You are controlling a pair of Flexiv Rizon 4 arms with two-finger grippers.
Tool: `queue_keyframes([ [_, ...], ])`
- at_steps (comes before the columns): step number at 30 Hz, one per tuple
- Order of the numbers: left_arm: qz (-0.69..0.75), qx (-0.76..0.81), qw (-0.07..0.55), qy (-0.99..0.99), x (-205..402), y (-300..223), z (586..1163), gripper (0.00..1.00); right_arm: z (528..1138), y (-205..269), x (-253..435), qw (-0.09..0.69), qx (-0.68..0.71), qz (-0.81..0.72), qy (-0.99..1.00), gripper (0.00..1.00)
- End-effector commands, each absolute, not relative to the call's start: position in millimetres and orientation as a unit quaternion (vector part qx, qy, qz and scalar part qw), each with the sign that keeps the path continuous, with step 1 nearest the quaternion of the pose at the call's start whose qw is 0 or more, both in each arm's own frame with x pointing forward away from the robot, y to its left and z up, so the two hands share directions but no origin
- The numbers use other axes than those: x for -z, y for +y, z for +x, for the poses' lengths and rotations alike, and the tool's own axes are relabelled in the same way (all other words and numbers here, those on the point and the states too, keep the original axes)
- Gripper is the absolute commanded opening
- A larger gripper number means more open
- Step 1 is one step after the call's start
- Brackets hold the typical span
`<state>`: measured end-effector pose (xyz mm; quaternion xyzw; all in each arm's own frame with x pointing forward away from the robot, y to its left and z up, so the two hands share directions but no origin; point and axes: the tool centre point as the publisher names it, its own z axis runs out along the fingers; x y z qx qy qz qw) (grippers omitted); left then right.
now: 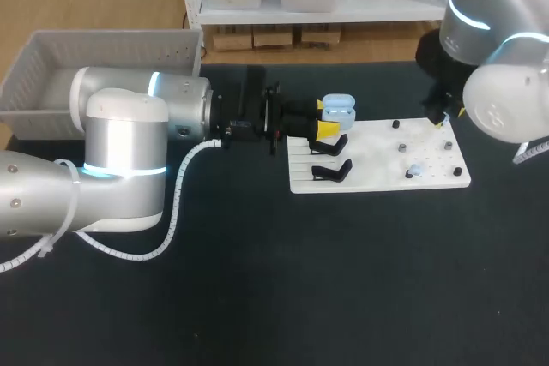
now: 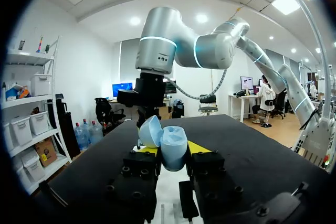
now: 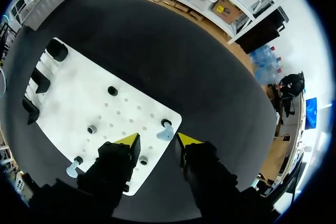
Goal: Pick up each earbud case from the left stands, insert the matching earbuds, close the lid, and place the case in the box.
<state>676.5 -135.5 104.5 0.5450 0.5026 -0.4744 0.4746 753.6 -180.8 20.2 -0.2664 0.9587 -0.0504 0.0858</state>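
Observation:
My left gripper (image 1: pixel 327 117) is shut on a light blue earbud case (image 1: pixel 338 110) and holds it above the left end of the white board (image 1: pixel 377 147). In the left wrist view the case (image 2: pixel 172 149) sits between the yellow tips with its lid (image 2: pixel 149 131) open. My right gripper (image 3: pixel 157 141) hangs open over the board's far right corner, its fingers either side of a light blue earbud (image 3: pixel 166 132) on a peg, without touching it. A second earbud (image 3: pixel 72 169) (image 1: pixel 415 169) rests on the board's near side. In the head view the right gripper (image 1: pixel 444 117) is mostly hidden by its arm.
A grey bin (image 1: pixel 103 53) stands at the back left of the table. Two empty black stands (image 1: pixel 330 145) (image 1: pixel 331 171) sit at the board's left end, under and just in front of the held case. Small dark pegs (image 1: pixel 401 150) dot the board.

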Motion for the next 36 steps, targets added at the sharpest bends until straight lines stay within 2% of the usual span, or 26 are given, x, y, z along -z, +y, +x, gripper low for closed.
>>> queue_keyframes([
  [1,0.544,0.473,0.478,0.502,-103.2,-135.4,675.2,0.00,757.5,-181.6,-17.5,0.084,0.050,-0.265,0.959,0.44],
  [19,0.544,0.473,0.478,0.502,-103.2,-135.4,675.2,0.00,763.9,-185.5,-9.5,0.082,0.054,-0.255,0.962,0.35],
  [24,0.544,0.473,0.478,0.502,-103.2,-135.4,675.2,0.00,763.9,-185.5,-9.4,0.083,0.054,-0.255,0.962,0.28],
  [36,0.544,0.473,0.478,0.502,-103.2,-135.4,675.2,0.00,764.9,-187.5,-7.6,0.083,0.057,-0.253,0.962,0.22],
])
